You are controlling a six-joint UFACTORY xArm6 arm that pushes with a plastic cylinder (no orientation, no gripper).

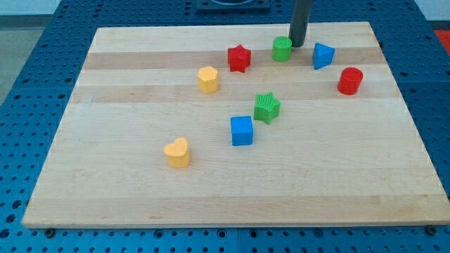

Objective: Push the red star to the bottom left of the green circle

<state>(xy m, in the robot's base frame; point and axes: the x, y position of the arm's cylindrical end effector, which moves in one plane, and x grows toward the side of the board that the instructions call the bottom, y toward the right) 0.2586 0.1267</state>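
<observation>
The red star [239, 57] lies near the view's top, middle of the wooden board [140, 190]. The green circle [282, 48] stands just to its right and slightly higher, a small gap between them. My tip [297, 46] is at the green circle's right side, very close to it or touching; I cannot tell which. The rod rises straight up out of the view's top. The tip is well to the right of the red star, with the green circle between them.
A blue triangular block [323, 55] and a red cylinder [349, 81] lie right of the tip. A yellow hexagon [208, 79], green star [266, 107], blue cube [241, 131] and yellow heart [177, 152] lie lower on the board.
</observation>
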